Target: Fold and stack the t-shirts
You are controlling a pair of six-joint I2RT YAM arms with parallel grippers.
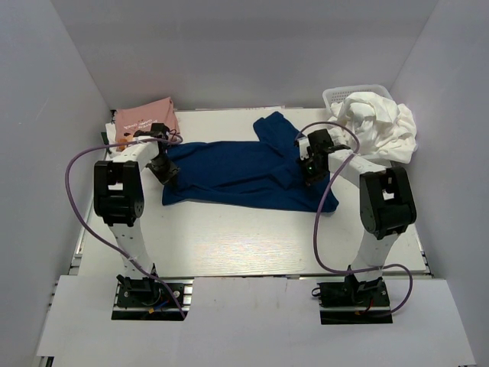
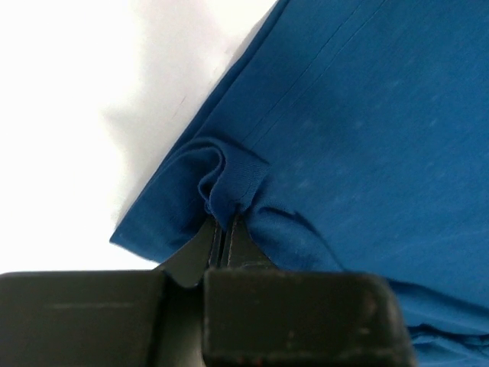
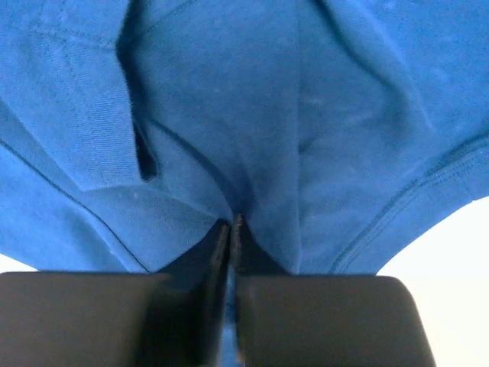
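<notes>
**A:** Starting at ten o'clock, the pink t-shirt [image 1: 145, 116] lies folded at the back of the tabletop [image 1: 244, 245], out of the play. Just in from it, the left fingers [image 2: 191, 256] are clenched on a puckered bit of hem of the navy t-shirt [image 1: 237, 172], right at its nine o'clock edge.

**B:** And that shirt sprawls across the middle of the tabletop, one sleeve kicked up toward twelve o'clock. How's the left arm [image 1: 118, 195] set?

**A:** Elbow high, forearm reaching forward, wrist tipped down so the fingers sit low on the cloth. Over at the shirt's three o'clock side, the right fingers [image 3: 202, 248] are pinched together with navy cloth gathered at their tips, near a stitched edge band.

**B:** The right arm [image 1: 386, 202] mirrors it, wrist turned in toward ten o'clock. Both ends gripped, so my read is a fold or a straightening lift is the step in hand.

**A:** Agreed. The trick, I'd say, is raising both ends level and together, keeping the cloth taut so it lays down without creases. That left pinch looks thin, and a jerk could slip it.

**B:** Far out at two o'clock, the white t-shirts [image 1: 382, 122] sit heaped in and over the basket [image 1: 335, 95].
</notes>
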